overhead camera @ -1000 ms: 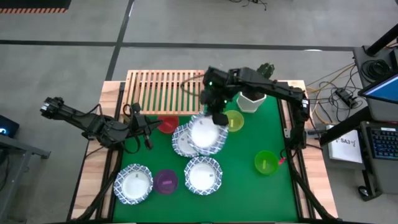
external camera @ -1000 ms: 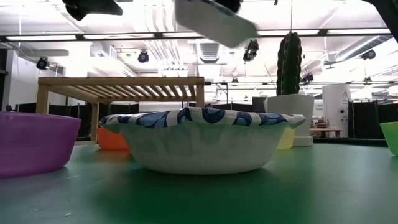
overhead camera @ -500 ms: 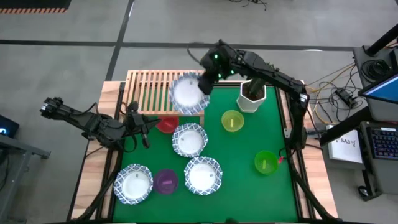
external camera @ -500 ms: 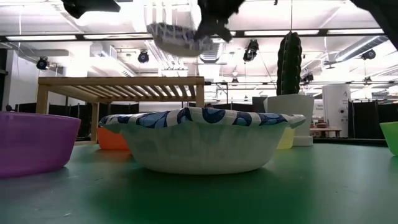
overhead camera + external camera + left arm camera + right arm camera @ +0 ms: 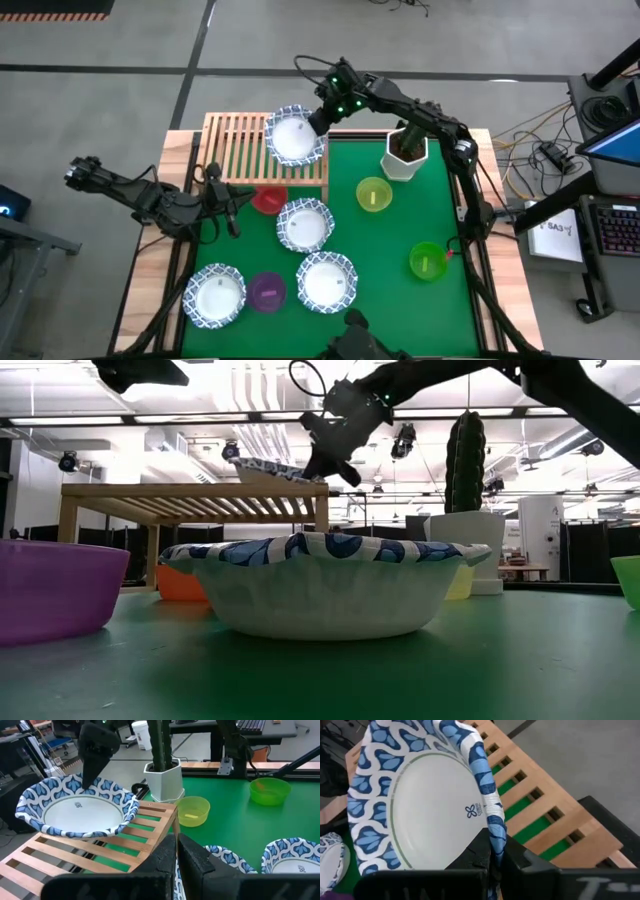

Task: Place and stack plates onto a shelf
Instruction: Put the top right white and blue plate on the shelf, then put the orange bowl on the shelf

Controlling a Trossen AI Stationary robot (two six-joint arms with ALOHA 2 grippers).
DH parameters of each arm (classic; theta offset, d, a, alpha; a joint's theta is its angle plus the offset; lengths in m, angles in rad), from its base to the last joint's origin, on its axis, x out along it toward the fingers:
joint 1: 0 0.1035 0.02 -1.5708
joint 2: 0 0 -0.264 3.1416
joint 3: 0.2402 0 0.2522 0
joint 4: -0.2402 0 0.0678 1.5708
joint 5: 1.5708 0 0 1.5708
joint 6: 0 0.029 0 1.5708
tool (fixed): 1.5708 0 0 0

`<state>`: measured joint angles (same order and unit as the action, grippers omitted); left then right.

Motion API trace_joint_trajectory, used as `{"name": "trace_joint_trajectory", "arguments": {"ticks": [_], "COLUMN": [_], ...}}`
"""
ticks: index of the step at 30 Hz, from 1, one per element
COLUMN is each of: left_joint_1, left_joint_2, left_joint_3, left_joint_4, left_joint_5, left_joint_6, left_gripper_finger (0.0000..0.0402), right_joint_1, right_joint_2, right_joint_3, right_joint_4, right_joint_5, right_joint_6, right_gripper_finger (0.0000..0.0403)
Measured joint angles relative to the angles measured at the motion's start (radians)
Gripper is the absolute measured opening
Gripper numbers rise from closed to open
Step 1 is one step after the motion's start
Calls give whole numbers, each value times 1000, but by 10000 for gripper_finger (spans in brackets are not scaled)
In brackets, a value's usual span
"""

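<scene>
My right gripper (image 5: pixel 322 120) is shut on a blue-and-white patterned plate (image 5: pixel 296 138) over the right part of the wooden slat shelf (image 5: pixel 240 150). The low view shows this plate (image 5: pixel 272 470) tilted just above the shelf top (image 5: pixel 190 490). Three more patterned plates lie flat on the green table (image 5: pixel 304 224) (image 5: pixel 327 281) (image 5: pixel 215 294). Also on the table are a red dish (image 5: pixel 268 200), a yellow-green dish (image 5: pixel 374 194), a green dish (image 5: pixel 427 260) and a purple dish (image 5: pixel 266 291). My left gripper (image 5: pixel 232 205) is shut and empty by the table's left edge. My right gripper pinches the plate's wavy rim (image 5: pixel 492 827) between its two fingers (image 5: pixel 475 852), one over the inside and one under the outside. It comes slanting down from the table's far right. The plate is tilted, its free side low over the slats; whether it touches them I cannot tell.
A white pot with a cactus (image 5: pixel 404 155) stands right of the shelf at the table's far edge. The left part of the shelf's slats (image 5: pixel 60 855) is bare. The nearest patterned plate (image 5: pixel 320 585) fills the low view's foreground.
My right gripper has carried the plate from above the table's middle toward the far edge and left, over the shelf. It has then come down, so the plate stands just above the slats and lies flatter than before.
</scene>
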<state>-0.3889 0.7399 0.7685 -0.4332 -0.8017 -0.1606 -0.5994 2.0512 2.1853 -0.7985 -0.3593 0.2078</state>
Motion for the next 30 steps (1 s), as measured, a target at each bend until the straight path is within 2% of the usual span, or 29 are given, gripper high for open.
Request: {"name": "trace_joint_trajectory", "arguments": {"ticks": [6,15,19,25,30], "left_joint_1": [0,0,0,0,-1], "left_joint_2": [0,0,0,0,17], "left_joint_3": [0,0,-9,-61,-117], "left_joint_4": [-4,-4,-4,-3,17], "left_joint_5": [0,0,0,9,106], "left_joint_6": [1,-6,-33,-158,-292], "left_gripper_finger": [0,0,0,0,0], "right_joint_1": [3,3,0,-9,33], "right_joint_2": [4,1,-15,-96,-181], "right_joint_3": [0,0,0,0,-7], "right_joint_4": [25,65,73,50,-22], "right_joint_5": [2,19,20,20,-27], "right_joint_6": [-12,2,-9,-122,-249], "right_gripper_finger": [26,122,153,163,154]}}
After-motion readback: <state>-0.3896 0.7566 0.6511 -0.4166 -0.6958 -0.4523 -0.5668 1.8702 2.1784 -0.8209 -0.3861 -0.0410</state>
